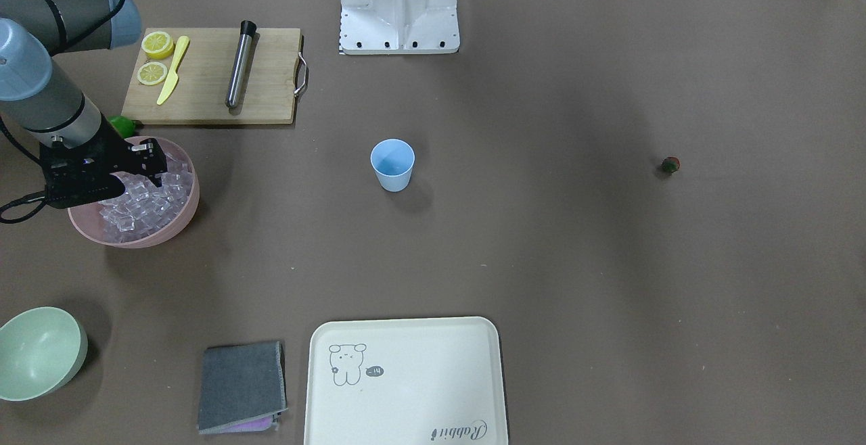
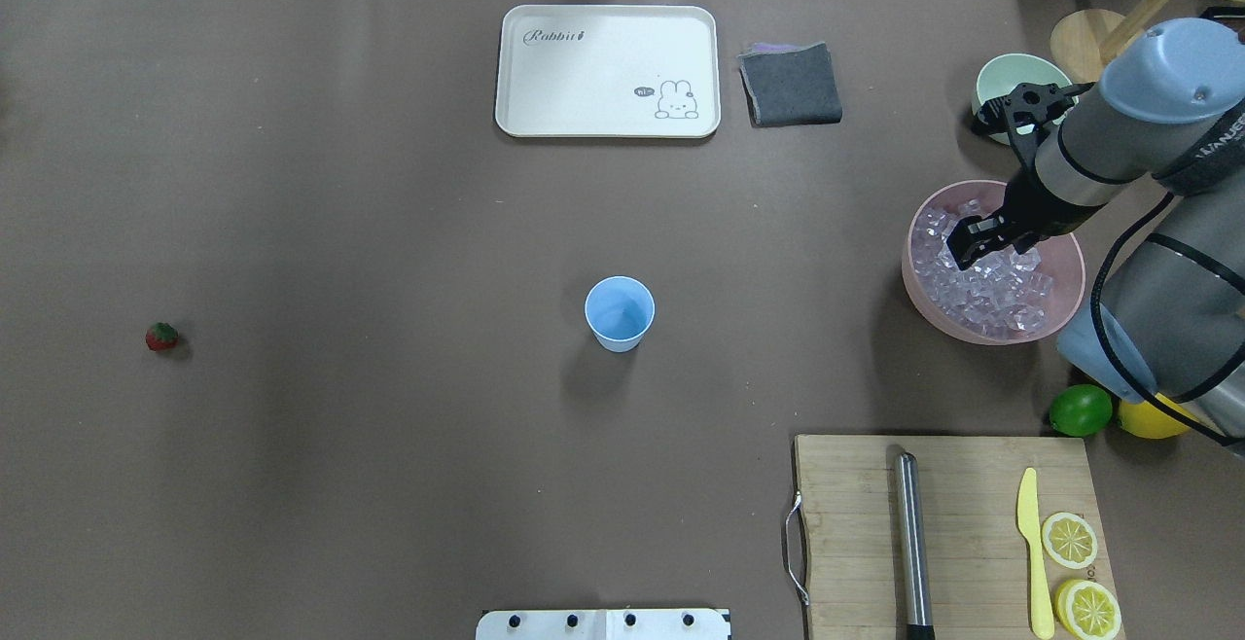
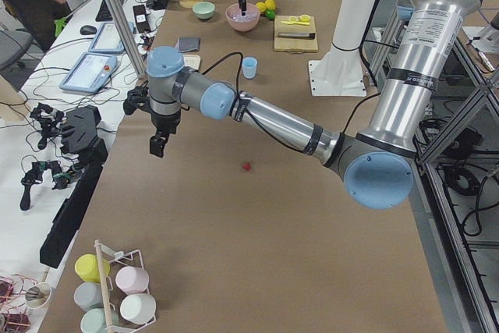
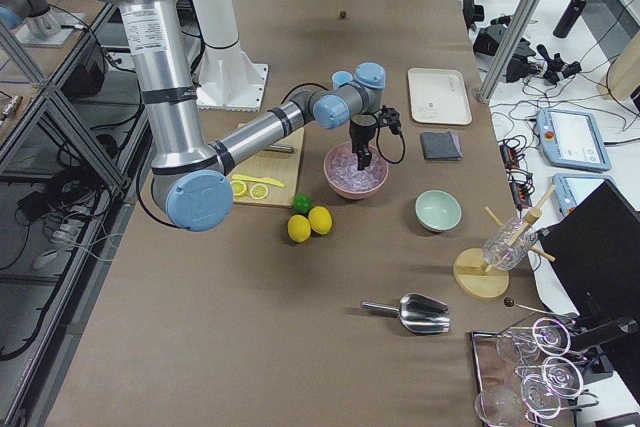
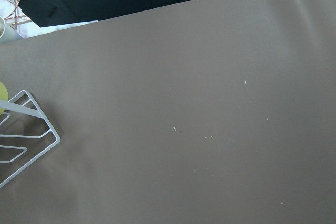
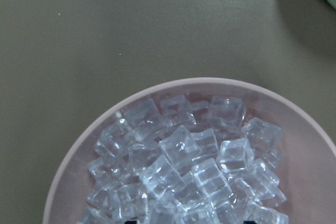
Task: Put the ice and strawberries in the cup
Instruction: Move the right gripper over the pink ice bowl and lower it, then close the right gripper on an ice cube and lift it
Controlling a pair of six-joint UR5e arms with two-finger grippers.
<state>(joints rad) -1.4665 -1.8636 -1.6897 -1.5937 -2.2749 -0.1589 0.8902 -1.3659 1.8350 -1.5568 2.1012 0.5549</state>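
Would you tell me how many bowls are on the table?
2: a pink bowl full of ice, and an empty green bowl apart from it, near the grey cloth.

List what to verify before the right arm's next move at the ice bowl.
1. The cup is upright and empty: ok.
2. The right gripper is over the ice in the pink bowl: ok.
3. The right gripper is open, with its tips apart at the wrist view's bottom edge: ok.
4. Nothing stands between pink bowl and cup: ok.
5. The strawberry lies free on the table: ok.
6. The left gripper is open or shut: cannot tell.
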